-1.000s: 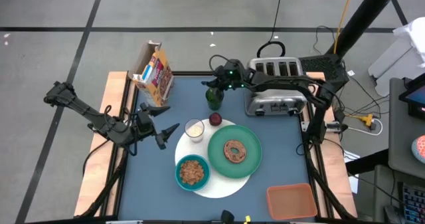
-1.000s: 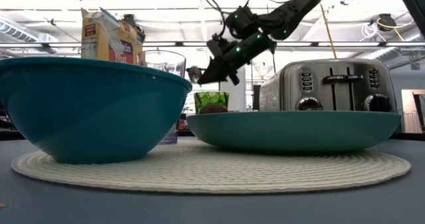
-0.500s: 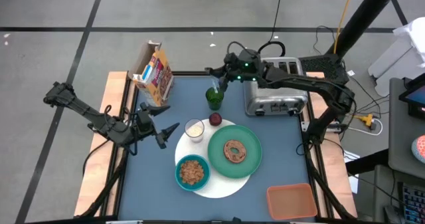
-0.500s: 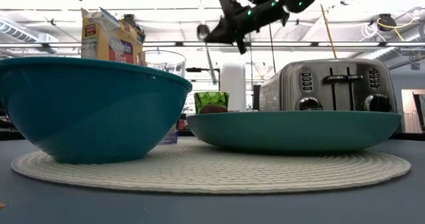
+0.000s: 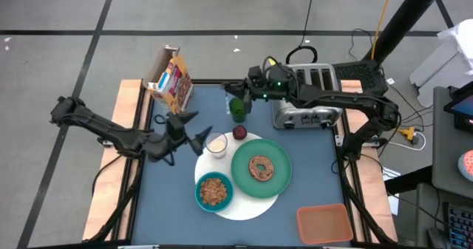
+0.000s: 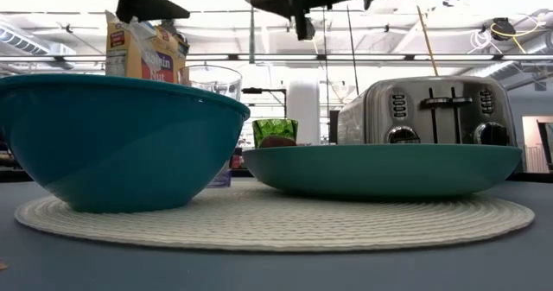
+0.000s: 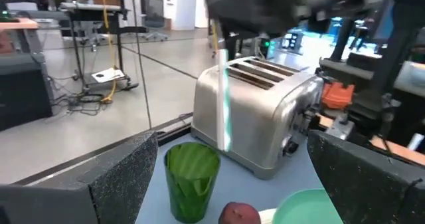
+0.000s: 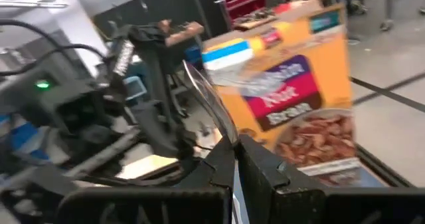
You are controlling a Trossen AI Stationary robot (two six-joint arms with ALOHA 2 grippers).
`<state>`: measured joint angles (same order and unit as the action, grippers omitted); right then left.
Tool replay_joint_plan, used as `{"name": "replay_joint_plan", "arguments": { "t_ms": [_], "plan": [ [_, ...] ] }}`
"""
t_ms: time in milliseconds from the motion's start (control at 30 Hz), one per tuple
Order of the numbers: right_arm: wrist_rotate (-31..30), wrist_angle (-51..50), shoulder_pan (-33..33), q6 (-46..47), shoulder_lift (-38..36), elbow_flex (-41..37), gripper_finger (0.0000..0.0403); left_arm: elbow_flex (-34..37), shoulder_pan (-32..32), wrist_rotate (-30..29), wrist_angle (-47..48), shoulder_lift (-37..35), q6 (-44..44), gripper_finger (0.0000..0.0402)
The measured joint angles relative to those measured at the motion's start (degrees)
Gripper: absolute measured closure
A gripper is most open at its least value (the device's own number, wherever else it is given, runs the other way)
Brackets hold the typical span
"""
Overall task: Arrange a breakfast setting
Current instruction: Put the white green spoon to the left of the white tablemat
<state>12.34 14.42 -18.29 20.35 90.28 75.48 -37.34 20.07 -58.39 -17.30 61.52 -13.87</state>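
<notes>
The teal bowl (image 5: 214, 191) holds cereal; the green plate (image 5: 261, 168) holds a bagel (image 5: 260, 167). The right gripper (image 5: 246, 94) pinches a shiny spoon (image 8: 211, 104) above the green cup (image 5: 237, 108) — the left gripper (image 5: 194, 131) gapes empty.

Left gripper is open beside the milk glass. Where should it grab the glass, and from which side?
Grip the milk glass around its upper wall, from the left gripper's own side. It stands upright and round, with bare table there; the bowl, plate and red fruit crowd its other sides.

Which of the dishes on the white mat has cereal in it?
The smaller teal bowl, at the mat's front left. It holds brown cereal, while the green plate beside it carries only a bagel.
</notes>
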Motion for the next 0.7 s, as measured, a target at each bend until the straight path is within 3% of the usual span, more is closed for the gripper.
{"name": "replay_joint_plan", "arguments": {
  "t_ms": [100, 467, 700],
  "plan": [
    [-0.01, 1.9, 2.22, 0.0, 0.07, 0.0, 0.0394, 0.0, -1.43, 0.91, -1.26, 2.33, -0.36, 0.0009],
    [-0.04, 4.06, 8.34, -2.4, 0.04, 0.0, 0.0394, 0.0, -5.23, 15.04, -8.77, 7.69, 0.17, 0.0009],
    [-0.11, 4.18, 10.11, -2.85, 0.04, 0.0, 0.0394, 0.0, -5.37, 16.79, -11.43, 8.39, 1.66, 0.0009]
  ]
}}
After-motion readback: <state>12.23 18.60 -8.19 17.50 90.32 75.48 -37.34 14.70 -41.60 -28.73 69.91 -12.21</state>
